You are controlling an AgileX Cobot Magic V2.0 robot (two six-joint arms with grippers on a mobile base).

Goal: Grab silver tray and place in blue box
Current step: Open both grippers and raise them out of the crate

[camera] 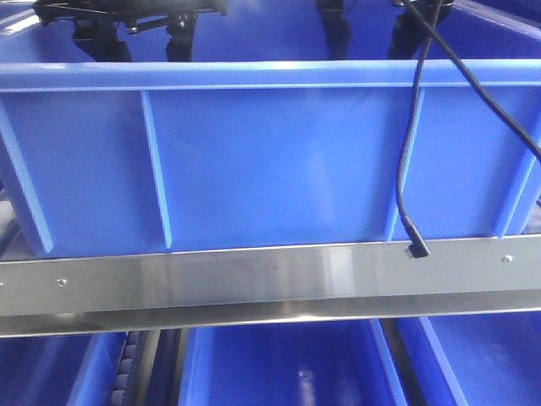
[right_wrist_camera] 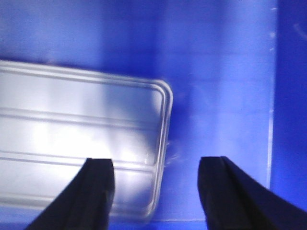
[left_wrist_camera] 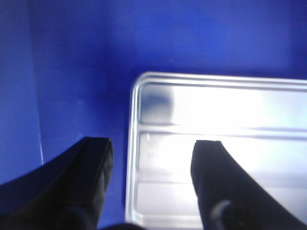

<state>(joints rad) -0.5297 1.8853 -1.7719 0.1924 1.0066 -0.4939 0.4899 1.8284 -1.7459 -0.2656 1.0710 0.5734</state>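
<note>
Blue box [camera: 270, 152]: fills the front view, near wall with vertical ribs and thick rim lip, seated on a steel shelf rail [camera: 270, 275]. More blue crates [camera: 279, 364] sit below the rail. A black cable [camera: 412, 144] hangs over the near wall, its end at the rail.

Silver tray [left_wrist_camera: 216, 143]: in both wrist views it lies flat against blue surface, which I judge to be the box floor. Blue shows past its left end and its right end, so it sits clear of both end walls. Not visible from the front; the wall hides it.

Left gripper [left_wrist_camera: 153, 158]: fingers apart, one over the blue floor, one over the tray; the tray's left rim sits between them, no contact that I can see.

Right gripper [right_wrist_camera: 156, 177]: fingers apart, straddling the tray's right rim, likewise nothing clamped.

Progress, judged: placing appears done, tray in box and released. Remaining: lift both arms out past the rim without snagging the tray edges.
</note>
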